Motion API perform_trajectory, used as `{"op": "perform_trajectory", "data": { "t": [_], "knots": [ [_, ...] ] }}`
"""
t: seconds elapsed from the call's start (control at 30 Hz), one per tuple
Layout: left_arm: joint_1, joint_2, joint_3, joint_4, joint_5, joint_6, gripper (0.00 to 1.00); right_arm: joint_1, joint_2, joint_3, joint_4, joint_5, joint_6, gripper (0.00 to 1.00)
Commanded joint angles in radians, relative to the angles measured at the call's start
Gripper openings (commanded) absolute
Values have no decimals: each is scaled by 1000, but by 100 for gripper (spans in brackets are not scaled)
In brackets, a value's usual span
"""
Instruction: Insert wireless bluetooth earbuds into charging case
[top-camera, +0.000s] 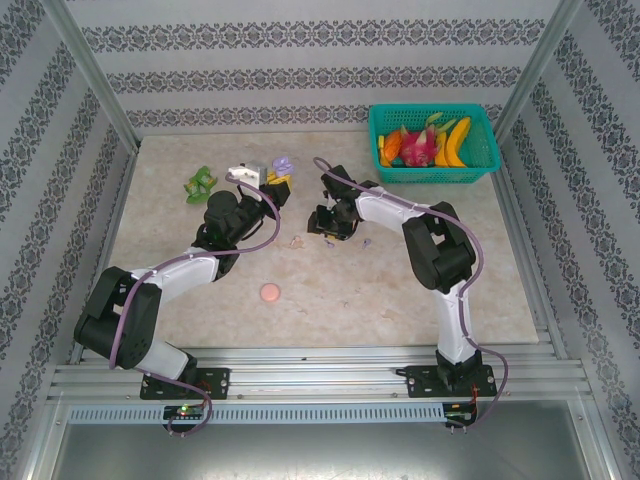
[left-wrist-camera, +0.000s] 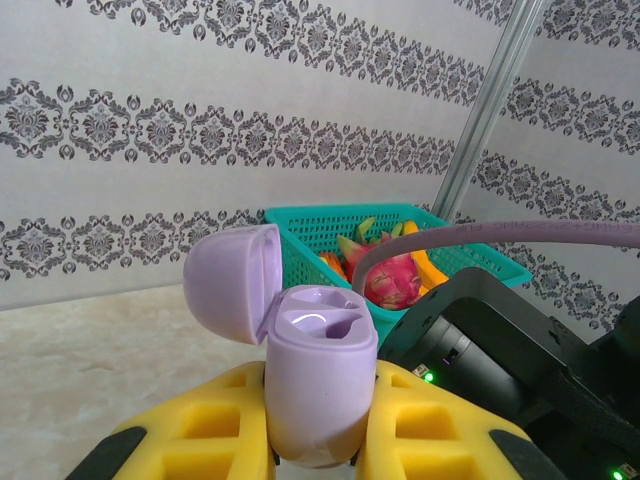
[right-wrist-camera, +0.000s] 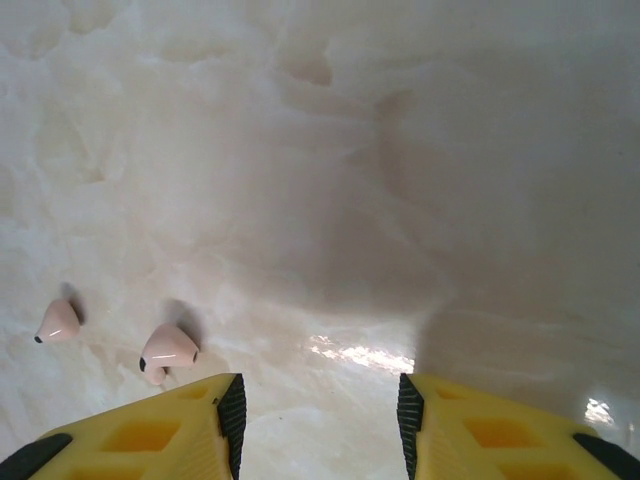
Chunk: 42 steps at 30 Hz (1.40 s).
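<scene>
A lilac charging case (left-wrist-camera: 310, 385) stands upright between my left gripper's yellow fingers (left-wrist-camera: 190, 430), its lid (left-wrist-camera: 232, 283) hinged open to the left; both wells look empty. In the top view this case (top-camera: 283, 162) is held above the table's far middle by my left gripper (top-camera: 278, 178). My right gripper (right-wrist-camera: 320, 410) hangs open just over the bare table, nothing between its fingers. Two pale pink-beige earbuds (right-wrist-camera: 168, 347) (right-wrist-camera: 58, 322) lie left of its left finger. From above, my right gripper (top-camera: 326, 224) is beside pinkish earbuds (top-camera: 297, 241); a lilac earbud (top-camera: 368, 242) lies to its right.
A round pink case (top-camera: 270, 292) lies near the table's front middle. More tiny buds (top-camera: 303, 311) (top-camera: 385, 315) are scattered toward the front. A teal basket (top-camera: 480, 150) of toy fruit stands at the back right, and a green object (top-camera: 201, 183) at the back left.
</scene>
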Motion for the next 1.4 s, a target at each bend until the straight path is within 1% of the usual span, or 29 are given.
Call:
{"op": "perform_trajectory", "data": {
  "t": [0.0, 0.57, 0.83, 0.97, 1.13, 1.37],
  "knots": [
    [13, -18, 5, 64, -2, -18, 0, 17, 24, 25, -46, -24, -41, 46],
    [12, -21, 4, 64, -11, -24, 0, 38, 4, -15, -64, -52, -79, 45],
    [12, -25, 1, 64, -9, -29, 0, 44, -39, -57, -65, -33, -92, 43],
    [12, -29, 1, 59, -11, -32, 0, 49, -135, -104, -21, 31, -38, 46],
    [13, -30, 4, 55, -16, -30, 0, 82, -228, -162, -8, 104, 19, 48],
    [12, -30, 8, 51, -17, -26, 0, 125, -258, -274, 43, 103, 80, 48]
  ]
}}
